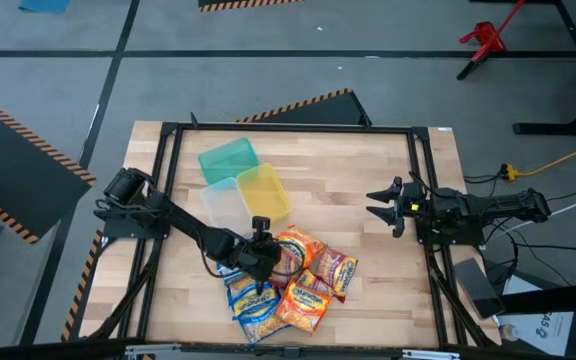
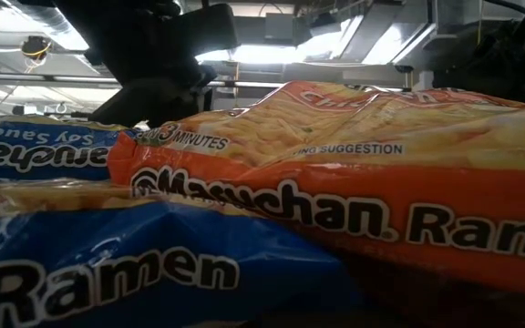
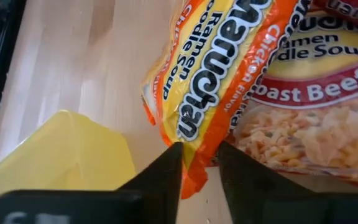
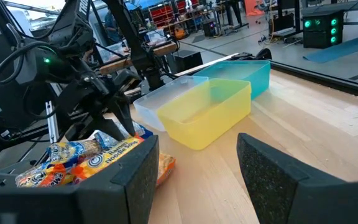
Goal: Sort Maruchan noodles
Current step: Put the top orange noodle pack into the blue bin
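On the wooden table (image 1: 368,250), the Maruchan noodles (image 1: 293,285) lie heaped at lower centre of the high view. The left gripper (image 3: 194,163) pinches an orange packet (image 3: 213,81) reading "Maruchan Ramen", beside one reading "Roast Beef" (image 3: 319,118), partly cut off. The right gripper (image 1: 380,204) waits at right, fingers spread.

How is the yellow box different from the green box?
The yellow box is yellow, while the green box is teal-green. The yellow box lies nearer the noodle packets; the green box lies farther up the table. The yellow box overlaps the clear box; the green box only lies close beside it. The left gripper works closer to the yellow one. Both are open, empty, see-through plastic tubs of a similar shape.
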### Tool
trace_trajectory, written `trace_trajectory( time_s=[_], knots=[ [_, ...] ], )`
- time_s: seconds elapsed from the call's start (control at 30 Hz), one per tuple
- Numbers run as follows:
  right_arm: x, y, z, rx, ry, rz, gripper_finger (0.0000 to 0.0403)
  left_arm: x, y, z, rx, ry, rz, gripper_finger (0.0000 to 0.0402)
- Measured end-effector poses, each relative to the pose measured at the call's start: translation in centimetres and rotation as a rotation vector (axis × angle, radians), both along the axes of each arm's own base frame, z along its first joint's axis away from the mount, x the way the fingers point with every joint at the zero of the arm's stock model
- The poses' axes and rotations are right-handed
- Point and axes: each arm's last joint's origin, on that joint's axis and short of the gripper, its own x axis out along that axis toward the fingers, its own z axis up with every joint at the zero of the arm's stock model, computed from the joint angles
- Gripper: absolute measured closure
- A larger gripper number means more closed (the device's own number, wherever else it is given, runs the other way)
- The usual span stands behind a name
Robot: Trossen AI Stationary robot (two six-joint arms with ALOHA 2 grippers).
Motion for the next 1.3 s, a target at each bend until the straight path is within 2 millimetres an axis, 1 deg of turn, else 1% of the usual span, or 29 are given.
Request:
trace_trajectory(
  time_s=[0.13,0.2,0.37,0.43,0.57,0.83,0.93,1.1,1.23,1.3],
  knots=[
    [0.0,0.0,0.0,0.012,-0.001,0.000,0.0196,0.0,0.0,0.0,-0.028,-0.006,0.014,0.0379],
    [0.0,0.0,0.0,0.024,-0.003,-0.001,0.0196,0.0,0.0,0.0,-0.037,-0.004,0.011,0.0395],
    [0.0,0.0,0.0,0.026,-0.003,-0.001,0.0196,0.1,-0.1,0.0,-0.039,-0.018,0.010,0.0400],
    [0.0,0.0,0.0,0.026,-0.003,-0.001,0.0196,0.3,-0.4,0.4,-0.037,-0.044,0.011,0.0400],
    [0.0,0.0,0.0,0.026,-0.003,-0.001,0.0196,1.3,-1.1,2.2,-0.019,-0.095,-0.019,0.0401],
    [0.0,0.0,0.0,0.026,-0.003,-0.002,0.0196,2.8,-1.4,5.8,0.098,-0.190,0.025,0.0401],
    [0.0,0.0,0.0,0.026,-0.003,-0.002,0.0196,3.3,-1.1,7.0,0.153,-0.204,0.061,0.0401],
    [0.0,0.0,0.0,0.026,-0.003,-0.002,0.0196,3.6,-0.2,8.5,0.246,-0.203,0.145,0.0401],
    [0.0,0.0,0.0,0.026,-0.003,-0.002,0.0196,3.8,0.4,9.6,0.302,-0.196,0.167,0.0401],
    [0.0,0.0,0.0,0.026,-0.003,-0.003,0.0196,3.5,0.9,10.3,0.339,-0.182,0.187,0.0401]
  ],
)
